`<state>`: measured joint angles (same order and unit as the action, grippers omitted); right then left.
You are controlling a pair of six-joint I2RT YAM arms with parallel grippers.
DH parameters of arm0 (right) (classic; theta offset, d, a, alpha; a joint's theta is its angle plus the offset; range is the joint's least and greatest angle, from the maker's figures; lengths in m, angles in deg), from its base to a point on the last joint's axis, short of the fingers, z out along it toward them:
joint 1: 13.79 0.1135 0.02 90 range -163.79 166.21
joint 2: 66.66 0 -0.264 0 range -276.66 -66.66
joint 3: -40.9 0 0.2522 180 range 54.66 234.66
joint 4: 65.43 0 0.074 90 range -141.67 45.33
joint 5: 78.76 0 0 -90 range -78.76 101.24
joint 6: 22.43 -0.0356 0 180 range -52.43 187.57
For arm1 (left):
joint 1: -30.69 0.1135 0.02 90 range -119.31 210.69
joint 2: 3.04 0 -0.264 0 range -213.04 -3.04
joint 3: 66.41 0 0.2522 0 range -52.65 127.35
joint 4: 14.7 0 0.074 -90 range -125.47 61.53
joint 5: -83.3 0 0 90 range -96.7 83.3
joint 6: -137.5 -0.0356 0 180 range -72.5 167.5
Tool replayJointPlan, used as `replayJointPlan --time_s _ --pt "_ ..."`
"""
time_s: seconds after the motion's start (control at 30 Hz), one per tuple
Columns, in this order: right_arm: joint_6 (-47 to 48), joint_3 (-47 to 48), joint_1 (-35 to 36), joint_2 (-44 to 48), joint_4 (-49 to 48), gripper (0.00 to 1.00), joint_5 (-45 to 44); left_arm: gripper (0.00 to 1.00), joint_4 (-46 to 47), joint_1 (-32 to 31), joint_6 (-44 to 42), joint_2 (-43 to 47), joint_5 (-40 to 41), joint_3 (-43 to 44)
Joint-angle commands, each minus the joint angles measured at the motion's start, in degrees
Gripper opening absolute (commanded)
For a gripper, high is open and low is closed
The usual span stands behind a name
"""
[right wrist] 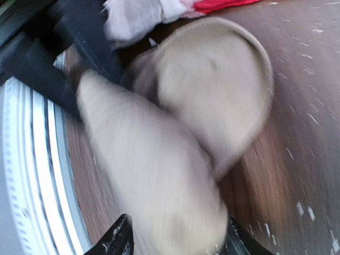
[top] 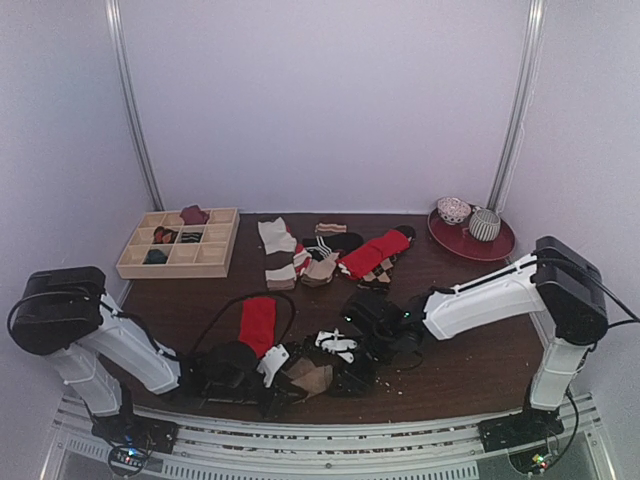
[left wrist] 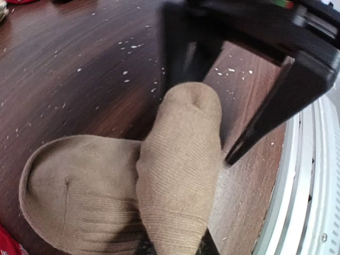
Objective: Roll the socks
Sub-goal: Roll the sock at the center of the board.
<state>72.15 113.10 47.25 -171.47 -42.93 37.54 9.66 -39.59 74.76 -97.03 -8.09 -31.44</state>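
**Tan sock pinched at the table's near edge**

At ten o'clock on the table [top: 480,350], a wooden divided tray [top: 225,262] holds balled socks in several compartments. At two o'clock a red plate [top: 500,250] carries two bowls [top: 453,210].

At six o'clock, close to the white rail [top: 350,432], the tan sock [left wrist: 79,196] lies folded. The left gripper [left wrist: 175,245] is clamped on its raised fold. The right gripper [right wrist: 178,239] seems to stand with jaws parted around the fold's tip, though that view is blurred. The red sock [top: 258,322] lies at eleven o'clock of the tan one, its cream end nearest.

Bare wood stretches toward four o'clock. A heap of loose socks [top: 330,250] sits at twelve, well apart.
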Motion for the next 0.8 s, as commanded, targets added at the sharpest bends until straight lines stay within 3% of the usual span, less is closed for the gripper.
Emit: replayJointPlan --time_s 0.0,0.1,0.17,0.4,0.77 --pt "4.3 -15.0 0.6 14.0 -26.1 0.6 -8.8 0.0 -5.1 2.1 9.3 -3.7 -3.7 -4.5" --pt "8.1 -29.6 1.0 20.8 -48.5 0.68 -7.6 0.0 -4.1 2.2 9.8 -5.9 -4.9 -4.0" --pt "9.4 -31.5 1.1 21.7 -53.5 0.69 -6.2 0.0 -3.6 2.3 9.8 -7.2 -5.6 -3.6" --pt "14.7 -28.4 2.8 15.4 -50.3 0.68 -1.7 0.0 -3.2 2.4 9.4 -9.0 -6.8 -3.2" --pt "16.1 -24.7 2.7 6.0 -50.8 0.67 -2.6 0.0 -2.4 2.5 9.0 -10.2 -7.9 -3.4"
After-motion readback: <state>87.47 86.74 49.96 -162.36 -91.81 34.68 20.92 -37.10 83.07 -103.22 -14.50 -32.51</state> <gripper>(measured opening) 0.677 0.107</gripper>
